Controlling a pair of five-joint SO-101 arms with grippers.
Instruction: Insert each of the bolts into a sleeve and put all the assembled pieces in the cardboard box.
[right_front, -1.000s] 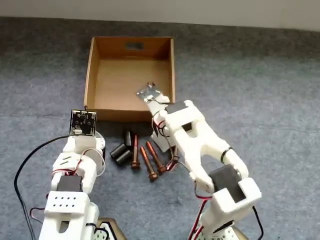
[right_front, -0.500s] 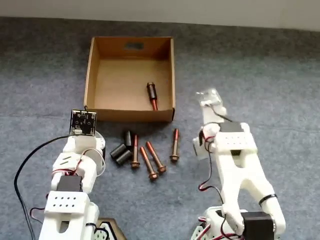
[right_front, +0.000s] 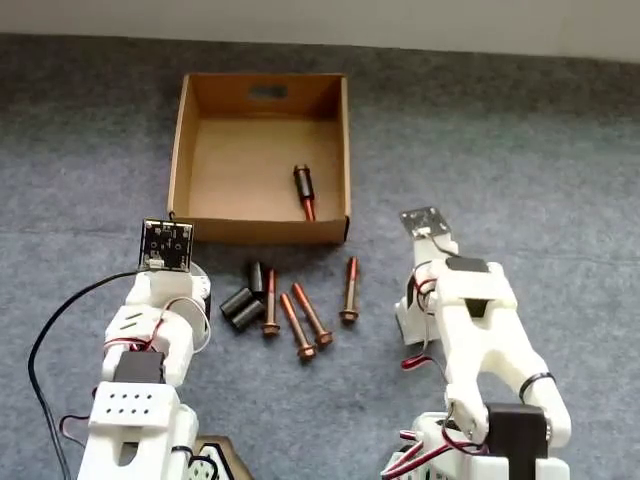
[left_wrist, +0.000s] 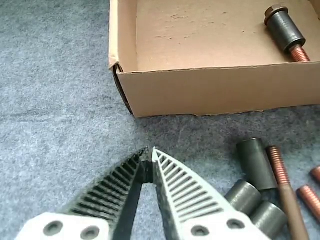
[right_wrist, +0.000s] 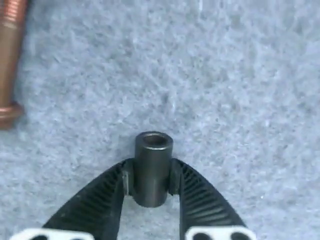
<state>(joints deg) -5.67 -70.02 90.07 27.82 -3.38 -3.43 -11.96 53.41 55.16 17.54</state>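
One sleeve (right_wrist: 153, 150) is standing between the right gripper's open jaws, the left gripper (left_wrist: 148, 161) resting closed; a shallow grip would risk tilt, misaligning the bolt (right_front: 349, 288).

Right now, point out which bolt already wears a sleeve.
The bolt lying inside the cardboard box: a dark sleeve sits around its head end. The four bolts on the carpet in front of the box are bare.
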